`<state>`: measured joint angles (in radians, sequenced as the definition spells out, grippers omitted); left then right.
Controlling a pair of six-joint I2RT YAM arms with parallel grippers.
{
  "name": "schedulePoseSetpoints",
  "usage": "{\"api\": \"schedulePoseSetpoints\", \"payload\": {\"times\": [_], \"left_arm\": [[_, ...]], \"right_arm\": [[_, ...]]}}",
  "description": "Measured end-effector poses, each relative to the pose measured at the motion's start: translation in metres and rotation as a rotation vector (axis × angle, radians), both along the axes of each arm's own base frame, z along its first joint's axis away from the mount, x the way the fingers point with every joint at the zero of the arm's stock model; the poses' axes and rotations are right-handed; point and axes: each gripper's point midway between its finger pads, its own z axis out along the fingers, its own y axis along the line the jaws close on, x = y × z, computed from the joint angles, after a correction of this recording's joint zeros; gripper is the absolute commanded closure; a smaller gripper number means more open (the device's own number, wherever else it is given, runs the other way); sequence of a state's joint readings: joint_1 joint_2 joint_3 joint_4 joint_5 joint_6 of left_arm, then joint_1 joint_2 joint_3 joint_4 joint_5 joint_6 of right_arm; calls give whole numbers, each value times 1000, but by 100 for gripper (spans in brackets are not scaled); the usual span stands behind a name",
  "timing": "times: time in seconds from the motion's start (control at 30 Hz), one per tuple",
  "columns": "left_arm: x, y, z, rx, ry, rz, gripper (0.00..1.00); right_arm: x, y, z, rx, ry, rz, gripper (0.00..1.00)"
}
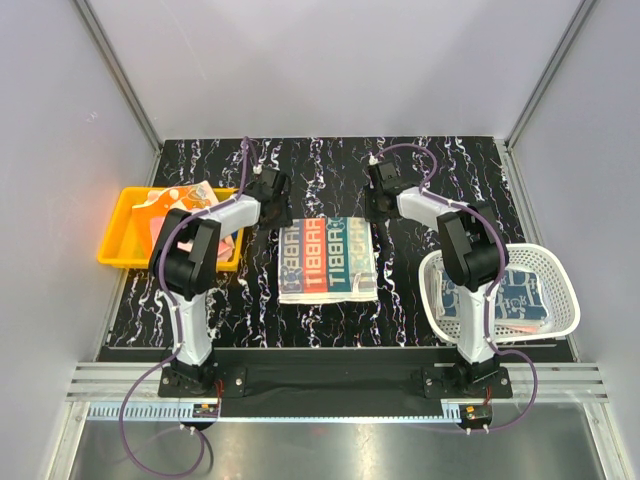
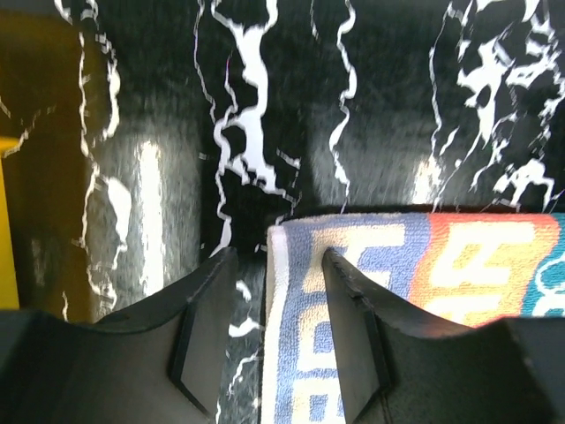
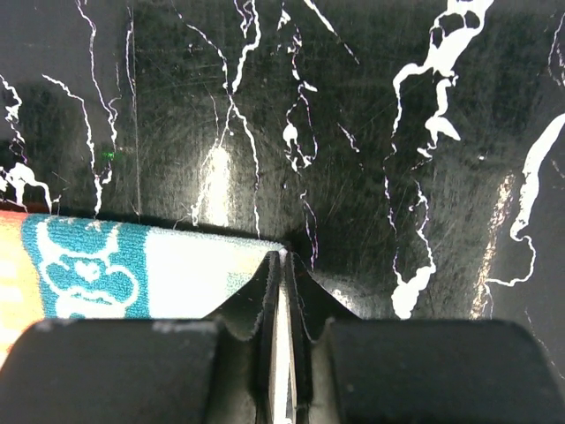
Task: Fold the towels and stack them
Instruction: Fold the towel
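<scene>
Right gripper (image 3: 282,261): jaws pinched together on the far right corner of the printed towel (image 1: 328,260), a thin sliver of cloth showing between them. Left gripper (image 2: 279,256): jaws apart, straddling the towel's far left corner, one finger on cloth and one on bare table, not yet closed.

The towel lies flat mid-table, between the yellow tray (image 1: 120,235) and the white mesh basket (image 1: 570,300).

We judge it light, limp and easy to grip. Hold both far corners and lift them evenly, or it sags.
</scene>
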<state>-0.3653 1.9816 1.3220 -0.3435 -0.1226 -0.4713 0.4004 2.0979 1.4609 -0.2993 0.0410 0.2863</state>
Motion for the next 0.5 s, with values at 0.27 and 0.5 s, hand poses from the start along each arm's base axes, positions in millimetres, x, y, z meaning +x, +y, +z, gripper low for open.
{"api": "schedulePoseSetpoints", "payload": {"times": [0.27, 0.5], "left_arm": [[14, -6, 1, -56, -36, -6, 58], [22, -8, 1, -75, -60, -5, 67]], "right_arm": [[3, 0, -1, -4, -5, 8, 90], [5, 1, -1, -4, -7, 16, 91]]}}
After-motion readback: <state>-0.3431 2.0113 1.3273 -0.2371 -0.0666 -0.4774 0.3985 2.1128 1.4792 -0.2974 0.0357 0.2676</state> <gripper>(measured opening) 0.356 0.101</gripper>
